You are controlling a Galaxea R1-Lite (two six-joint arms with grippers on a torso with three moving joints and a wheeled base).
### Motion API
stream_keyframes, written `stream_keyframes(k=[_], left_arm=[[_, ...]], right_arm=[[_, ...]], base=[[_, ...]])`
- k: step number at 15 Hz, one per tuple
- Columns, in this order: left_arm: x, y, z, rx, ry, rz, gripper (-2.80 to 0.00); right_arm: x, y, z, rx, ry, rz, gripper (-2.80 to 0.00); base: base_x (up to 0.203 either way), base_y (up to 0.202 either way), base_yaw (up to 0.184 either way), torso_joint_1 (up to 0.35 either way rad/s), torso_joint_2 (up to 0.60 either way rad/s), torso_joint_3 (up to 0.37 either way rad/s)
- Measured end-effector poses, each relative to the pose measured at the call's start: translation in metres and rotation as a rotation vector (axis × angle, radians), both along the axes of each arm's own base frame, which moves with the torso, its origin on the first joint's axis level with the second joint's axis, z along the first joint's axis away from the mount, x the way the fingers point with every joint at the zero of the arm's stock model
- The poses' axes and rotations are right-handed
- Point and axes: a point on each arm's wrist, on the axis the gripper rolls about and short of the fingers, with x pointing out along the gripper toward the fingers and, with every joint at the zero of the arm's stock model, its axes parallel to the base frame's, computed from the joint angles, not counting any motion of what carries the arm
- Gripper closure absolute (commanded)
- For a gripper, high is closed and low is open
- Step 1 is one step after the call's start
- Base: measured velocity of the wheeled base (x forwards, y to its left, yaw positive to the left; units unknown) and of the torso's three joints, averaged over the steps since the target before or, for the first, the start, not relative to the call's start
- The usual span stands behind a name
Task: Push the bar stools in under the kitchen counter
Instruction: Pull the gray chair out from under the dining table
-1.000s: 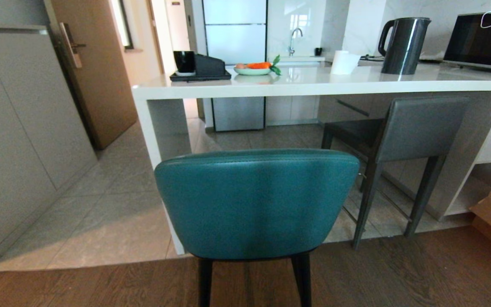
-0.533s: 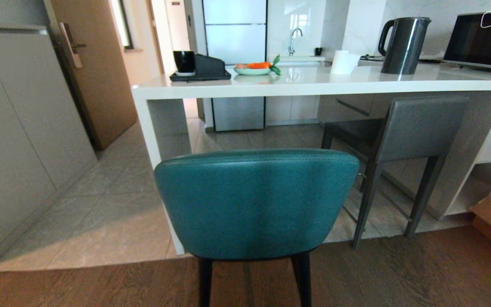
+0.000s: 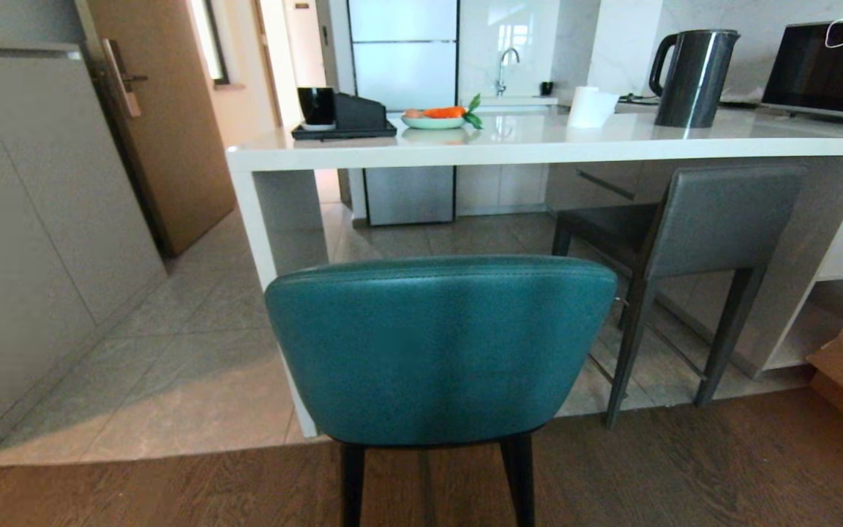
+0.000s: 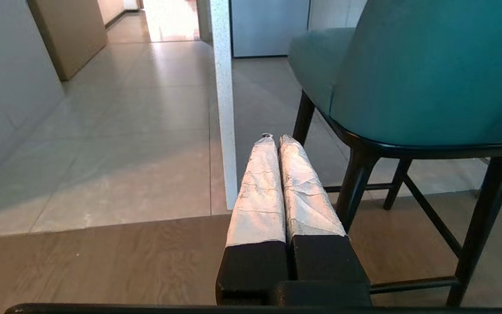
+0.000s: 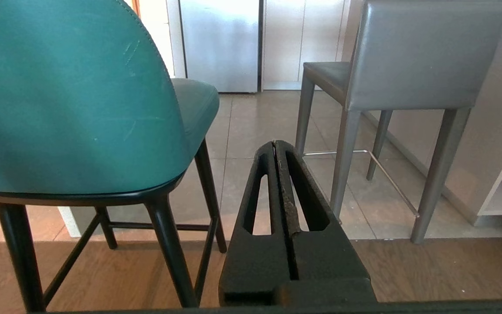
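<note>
Teal stool (image 3: 440,351) at lower centre of head view, back toward camera, standing out from kitchen counter (image 3: 553,143) that spans upper frame. Grey stool (image 3: 714,219) at right, seat tucked under the slab. No arms in head view. Left wrist view only: left gripper (image 4: 273,139), white-wrapped fingers pressed together, empty, low beside teal stool's legs. Right wrist view only: right gripper (image 5: 275,144), black fingers closed, empty, between both stools.

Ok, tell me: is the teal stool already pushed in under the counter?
No. In the head view the teal stool stands out on the wood floor, its back in front of the counter edge.
</note>
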Motion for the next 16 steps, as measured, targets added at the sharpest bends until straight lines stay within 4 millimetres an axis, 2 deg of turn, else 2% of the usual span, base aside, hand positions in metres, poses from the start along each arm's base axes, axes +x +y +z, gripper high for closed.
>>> stream_keyframes(k=[7, 9, 11, 13, 16], left_arm=[[0.0, 0.0, -0.002, -0.004, 0.021, -0.004, 0.0], [0.0, 0.0, -0.002, -0.017, 0.021, -0.002, 0.0], [0.0, 0.0, -0.002, -0.036, 0.022, 0.001, 0.0], [0.0, 0.0, -0.002, -0.039, 0.022, 0.003, 0.0], [0.0, 0.0, -0.002, -0.039, 0.023, 0.004, 0.0]], right_arm=[[0.001, 0.002, -0.005, -0.05, 0.049, 0.077, 0.0], [-0.002, 0.003, 0.01, -0.054, 0.013, 0.109, 0.0], [-0.01, 0.005, 0.041, -0.017, -0.009, 0.172, 0.0], [-0.024, 0.007, 0.068, 0.046, 0.04, 0.253, 0.0], [-0.037, 0.006, 0.083, 0.068, 0.15, 0.351, 0.0]], base=[[0.0, 0.0, 0.0, 0.0, 0.0, 0.0], [0.0, 0.0, 0.0, 0.0, 0.0, 0.0], [0.0, 0.0, 0.0, 0.0, 0.0, 0.0], [0.0, 0.0, 0.0, 0.0, 0.0, 0.0], [0.0, 0.0, 0.0, 0.0, 0.0, 0.0]])
